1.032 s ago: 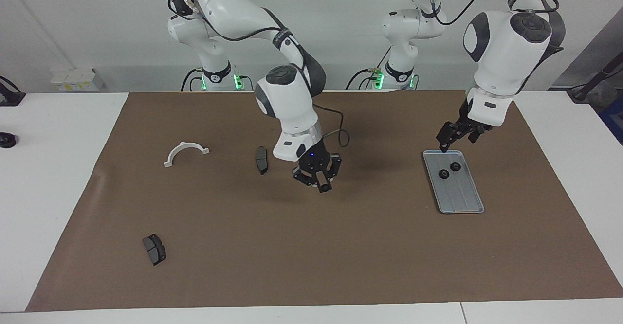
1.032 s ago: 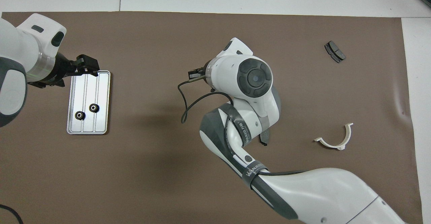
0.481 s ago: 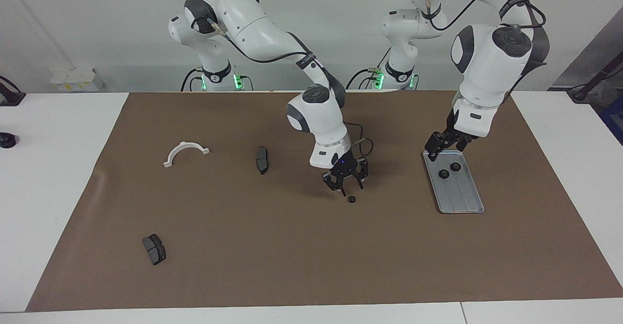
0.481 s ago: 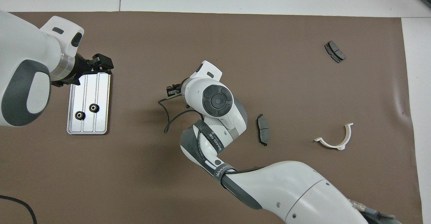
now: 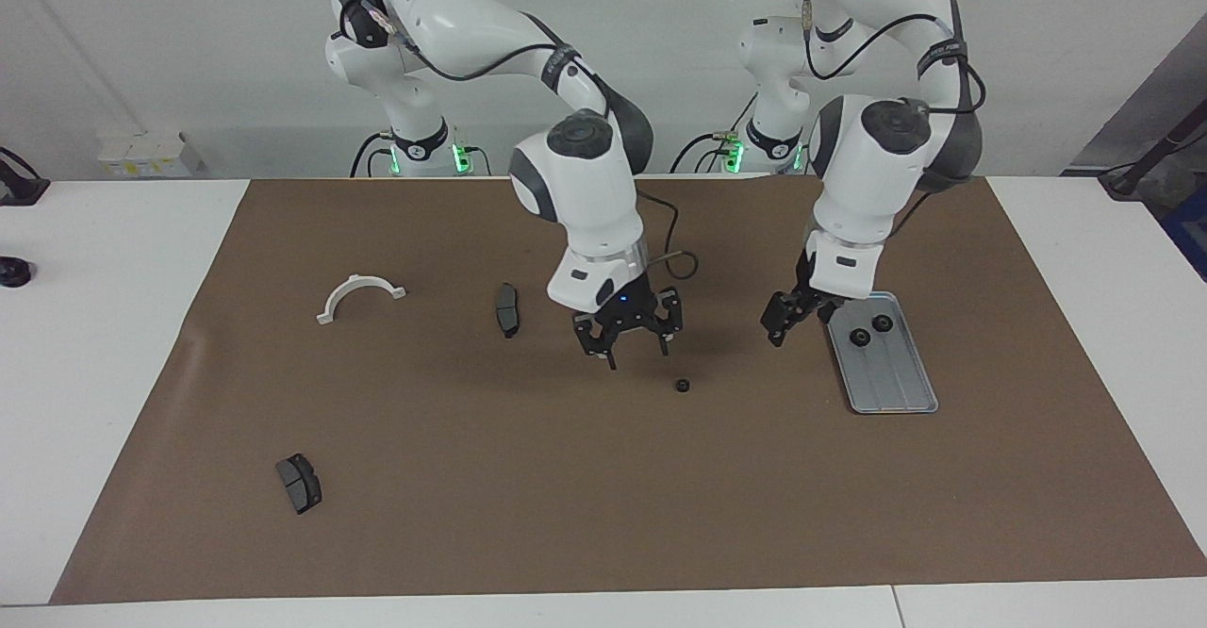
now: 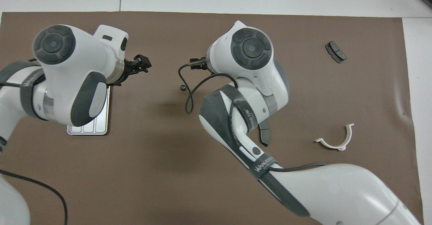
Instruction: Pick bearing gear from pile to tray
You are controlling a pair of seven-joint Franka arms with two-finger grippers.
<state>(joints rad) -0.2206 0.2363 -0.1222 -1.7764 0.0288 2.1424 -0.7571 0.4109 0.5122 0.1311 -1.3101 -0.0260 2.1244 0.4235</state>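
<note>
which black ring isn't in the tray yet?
The lone black ring on the brown mat, between the two hands. The other two rings lie in the tray.

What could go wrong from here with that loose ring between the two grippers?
1. The small black ring lies on the mat, apart from the tray; round, it may roll if nudged.
2. The left gripper and the open right gripper both hang near it; they could collide.
3. Two rings sit near the tray's rim; a careless drop could knock them.

Light: bright, even, from above.
Shadows: soft, faint on the brown mat beneath both arms.
Glare: none.
Focus: sharp throughout.
</note>
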